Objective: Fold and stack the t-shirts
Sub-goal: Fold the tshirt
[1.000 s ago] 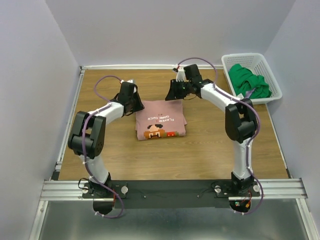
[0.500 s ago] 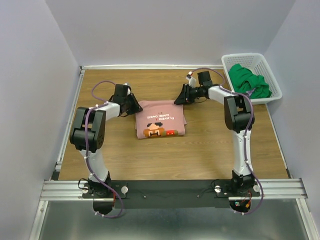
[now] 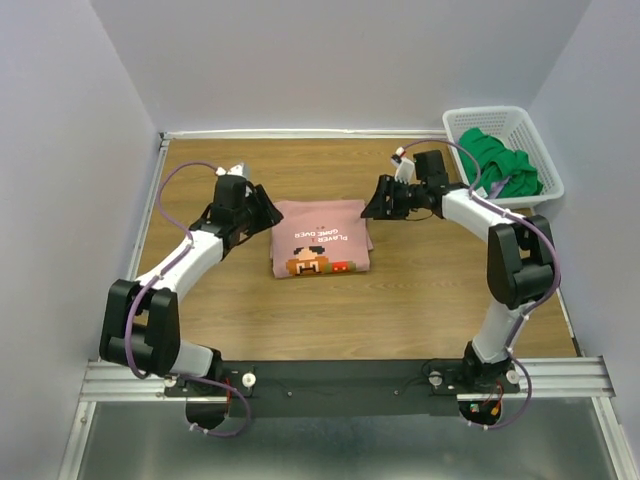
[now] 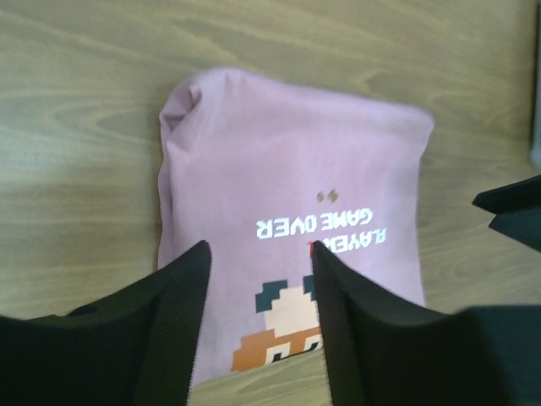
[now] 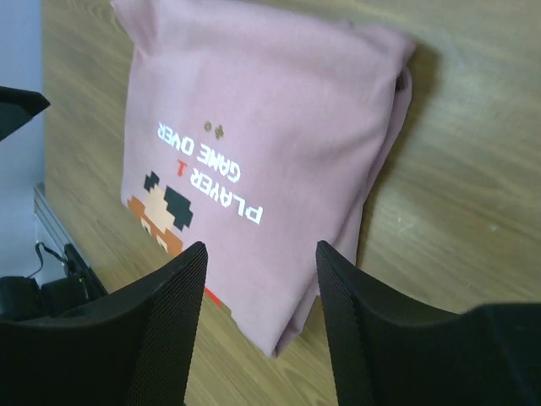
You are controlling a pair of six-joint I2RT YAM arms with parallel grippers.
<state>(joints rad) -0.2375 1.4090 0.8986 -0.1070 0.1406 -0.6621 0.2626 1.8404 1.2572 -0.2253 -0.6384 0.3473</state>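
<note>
A dusty-pink t-shirt lies folded into a rectangle on the wooden table, cartoon print and white lettering facing up. My left gripper stands open just off its left edge, and the left wrist view shows the pink t-shirt beyond my empty left gripper. My right gripper stands open at the shirt's far right corner. In the right wrist view the pink t-shirt and its folded edge lie under my open right gripper. A bright green t-shirt sits bunched in the basket.
A white plastic lattice basket stands at the table's far right corner. Grey walls close in the table on the left, back and right. A metal rail carries both arm bases along the near edge.
Both grippers have opened wider beside the pink t-shirt. The left arm's elbow has dropped toward the near left, and the right arm's elbow has swung out to the right. The shirt has not moved.
</note>
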